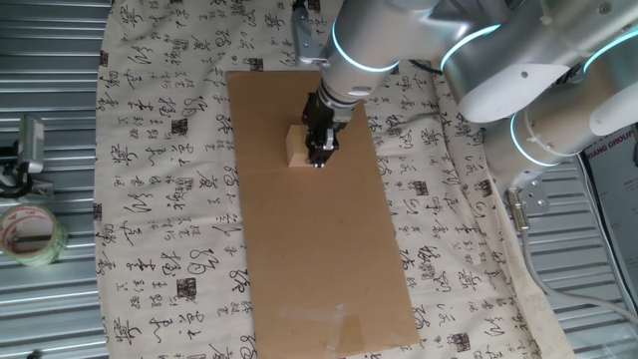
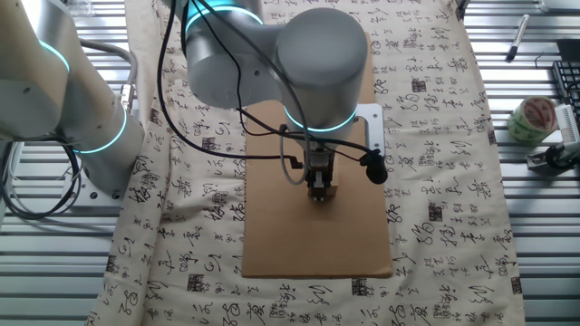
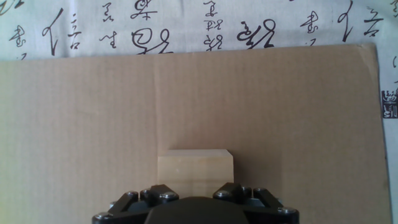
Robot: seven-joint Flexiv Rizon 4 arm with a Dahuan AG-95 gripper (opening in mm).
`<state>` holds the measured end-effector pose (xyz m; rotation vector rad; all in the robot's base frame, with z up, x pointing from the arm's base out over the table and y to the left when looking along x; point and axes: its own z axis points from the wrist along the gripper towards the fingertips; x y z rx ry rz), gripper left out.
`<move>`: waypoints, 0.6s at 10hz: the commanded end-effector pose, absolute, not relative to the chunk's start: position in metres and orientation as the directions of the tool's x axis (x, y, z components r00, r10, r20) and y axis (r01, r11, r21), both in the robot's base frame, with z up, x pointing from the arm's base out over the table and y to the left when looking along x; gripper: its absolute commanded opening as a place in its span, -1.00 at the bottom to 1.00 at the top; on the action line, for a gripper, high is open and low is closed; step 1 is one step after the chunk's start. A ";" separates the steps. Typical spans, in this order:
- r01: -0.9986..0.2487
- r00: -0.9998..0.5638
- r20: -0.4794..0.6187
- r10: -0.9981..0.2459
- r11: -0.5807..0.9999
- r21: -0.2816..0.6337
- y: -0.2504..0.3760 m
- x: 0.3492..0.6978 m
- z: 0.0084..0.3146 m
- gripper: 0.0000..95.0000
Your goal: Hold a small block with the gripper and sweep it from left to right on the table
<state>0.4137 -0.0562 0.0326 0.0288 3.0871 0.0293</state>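
The small block [image 1: 296, 146] is a pale wooden cube resting on the brown cardboard sheet [image 1: 319, 249] of the table, near the sheet's far end. The black gripper [image 1: 321, 152] comes straight down on it, with its fingers against the block's sides and shut on it. In the other fixed view the block [image 2: 324, 191] shows just under the gripper [image 2: 320, 184]. In the hand view the block [image 3: 194, 167] sits between the two black finger bases, low in the frame, and the gripper [image 3: 194, 194] hides its near part. The fingertips themselves are hidden.
The cardboard lies on cream calligraphy cloth [image 1: 159, 179]. A tape roll [image 1: 30, 234] and a clamp lie on the ribbed metal at the left. A white bracket [image 2: 372, 127] is fixed to the robot's wrist. Clear tape [image 1: 334, 319] marks the near end.
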 end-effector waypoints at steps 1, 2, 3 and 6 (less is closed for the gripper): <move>0.021 -0.998 -0.052 0.022 0.999 0.029 -0.055 0.414 0.033 -1.00; 0.021 -0.998 -0.053 0.022 1.000 0.023 -0.055 0.414 0.033 -1.00; 0.022 -0.998 -0.052 0.023 1.000 0.020 -0.054 0.414 0.033 -1.00; 0.028 -0.998 -0.057 0.029 0.999 0.017 -0.052 0.414 0.031 -1.00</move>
